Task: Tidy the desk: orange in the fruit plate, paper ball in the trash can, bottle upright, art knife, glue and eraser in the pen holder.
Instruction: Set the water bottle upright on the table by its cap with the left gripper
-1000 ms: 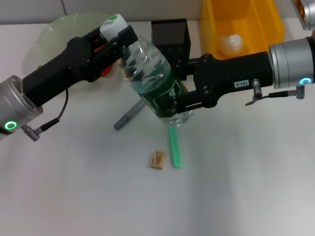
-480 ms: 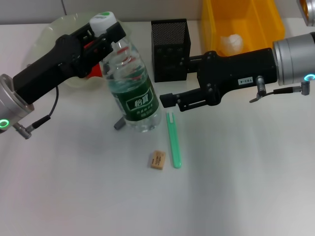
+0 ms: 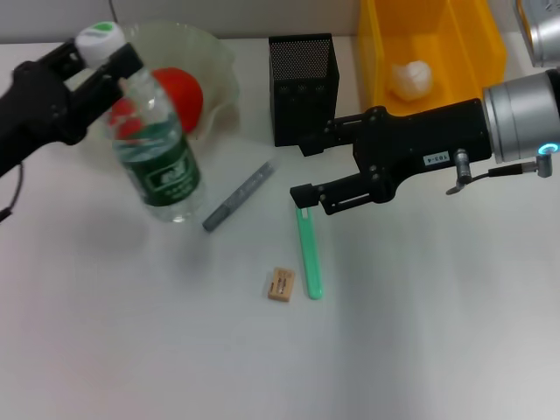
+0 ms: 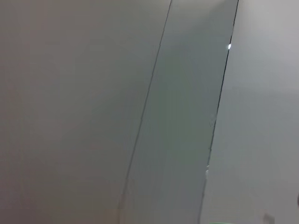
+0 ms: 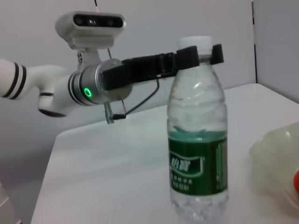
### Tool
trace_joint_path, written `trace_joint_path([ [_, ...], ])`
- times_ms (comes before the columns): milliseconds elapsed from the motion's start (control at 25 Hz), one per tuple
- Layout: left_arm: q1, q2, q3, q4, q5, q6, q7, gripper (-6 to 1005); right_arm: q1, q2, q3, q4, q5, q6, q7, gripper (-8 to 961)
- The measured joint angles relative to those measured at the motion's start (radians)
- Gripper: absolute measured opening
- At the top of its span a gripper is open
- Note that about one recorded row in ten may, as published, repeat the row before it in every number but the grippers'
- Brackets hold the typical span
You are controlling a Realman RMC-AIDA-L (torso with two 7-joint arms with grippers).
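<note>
While the left gripper (image 3: 112, 54) has its jaws clamped at the neck of the bottle (image 3: 157, 157), just under the white cap, the bottle is being carried left above the bench (image 3: 131, 350), at about 9 o'clock of the work area, touching or just in front of the fruit plate (image 3: 219, 66). The orange (image 3: 179, 92) lies in that plate and the paper ball (image 3: 411, 77) sits in the yellow trash can (image 3: 437, 35) at 1 o'clock, so the bottle step looks to be the one in hand, and nearly closed: what remains of it is to set the bottle down and let go.

The right gripper (image 3: 302, 201) hovers near the centre, over the top end of the green art knife (image 3: 309, 254); its jaws are apart. The grey glue (image 3: 238, 196) lies tilted at 10 o'clock of the knife, the eraser (image 3: 280, 285) just beside the knife's lower end, and the black mesh pen holder (image 3: 302, 74) at 12 o'clock holds none of them that I can see.

The next move likely calls for the left jaws to set the bottle down and part without tipping it, then a low pinch on one of the three small items.
</note>
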Motion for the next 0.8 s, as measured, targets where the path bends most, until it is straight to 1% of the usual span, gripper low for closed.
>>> trace_joint_path([
  [80, 0.000, 0.000, 0.000, 0.000, 0.000, 0.000, 0.000, 451, -0.004, 0.001, -0.006, 0.004, 0.000, 0.007, -0.013, 781],
  [160, 0.043, 0.004, -0.001, 0.061, 0.000, 0.003, 0.026, 451, -0.007, 0.002, -0.010, 0.006, 0.000, 0.011, -0.019, 781],
  [200, 0.052, 0.007, -0.003, 0.069, 0.000, 0.003, 0.032, 451, -0.014, 0.004, -0.027, 0.011, 0.000, 0.027, -0.033, 781],
  [320, 0.057, 0.009, -0.003, 0.074, 0.000, 0.003, 0.036, 452, -0.024, 0.007, -0.042, 0.016, 0.004, 0.037, -0.062, 781],
  [360, 0.068, 0.011, -0.010, 0.084, 0.000, 0.004, 0.042, 452, -0.030, 0.009, -0.045, 0.020, 0.009, 0.041, -0.082, 781],
  [400, 0.083, 0.012, -0.036, 0.092, 0.000, 0.001, 0.068, 452, -0.039, 0.011, -0.045, 0.034, 0.026, 0.048, -0.117, 781],
  [560, 0.089, 0.013, -0.053, 0.093, 0.000, -0.005, 0.086, 453, -0.048, 0.010, -0.046, 0.074, 0.070, 0.056, -0.166, 781],
  [600, 0.094, 0.013, -0.083, 0.088, 0.000, -0.028, 0.118, 453, -0.050, 0.009, -0.047, 0.094, 0.084, 0.072, -0.186, 781],
  [720, 0.095, 0.013, -0.092, 0.084, 0.000, -0.046, 0.135, 453, -0.050, 0.009, -0.051, 0.108, 0.086, 0.092, -0.199, 781],
  [800, 0.096, 0.005, -0.108, 0.081, 0.000, -0.085, 0.162, 454, -0.050, 0.009, -0.056, 0.128, 0.087, 0.112, -0.209, 781],
])
